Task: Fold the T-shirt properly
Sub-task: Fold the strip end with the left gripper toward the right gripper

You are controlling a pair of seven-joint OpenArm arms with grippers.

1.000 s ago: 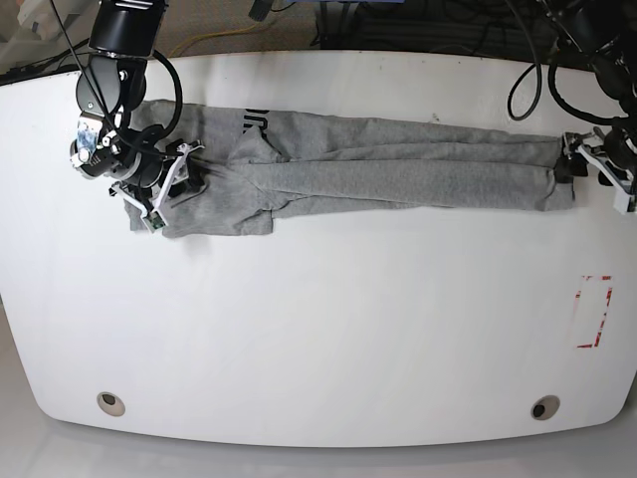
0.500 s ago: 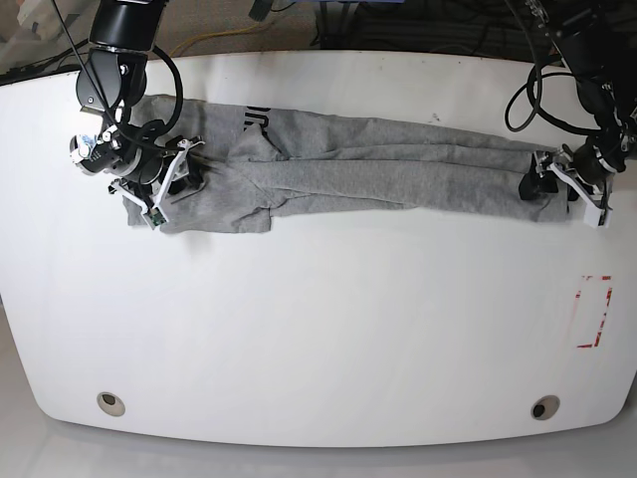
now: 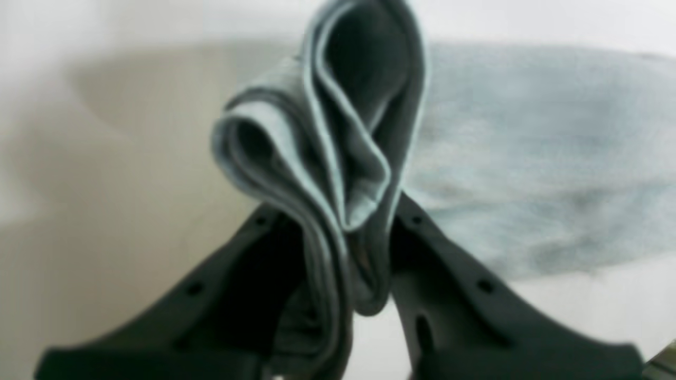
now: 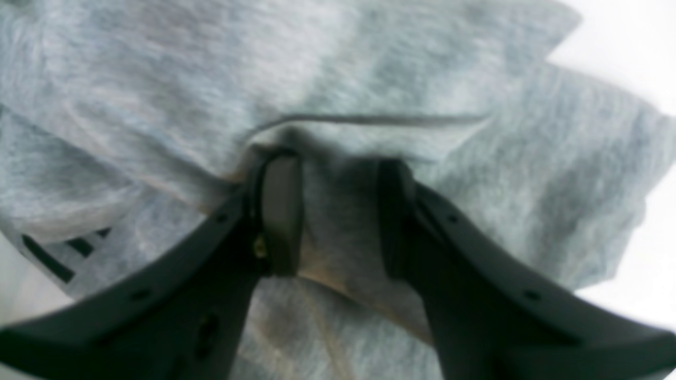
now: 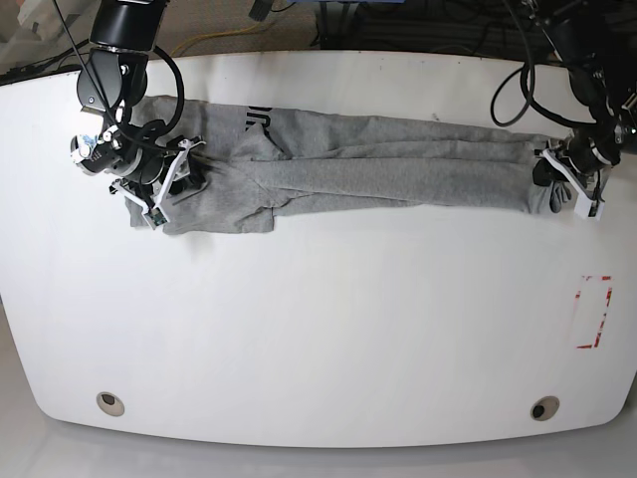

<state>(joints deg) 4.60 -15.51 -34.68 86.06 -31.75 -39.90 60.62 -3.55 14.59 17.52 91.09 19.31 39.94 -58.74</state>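
Because the T-shirt point(image 5: 378, 169), stretched lengthwise across the table point(image 5: 318, 329), is soft and limp, its bunched hem is pinched by the left gripper point(image 3: 364, 248), its collar end clamped by the right gripper point(image 4: 338, 211).

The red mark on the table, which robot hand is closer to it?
Left. The left gripper pinches the T-shirt end just above the red mark; the right gripper grips the shirt at the table's far side.

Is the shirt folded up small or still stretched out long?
Stretched out long. The T-shirt lies as a narrow strip across the table, each end pinched.
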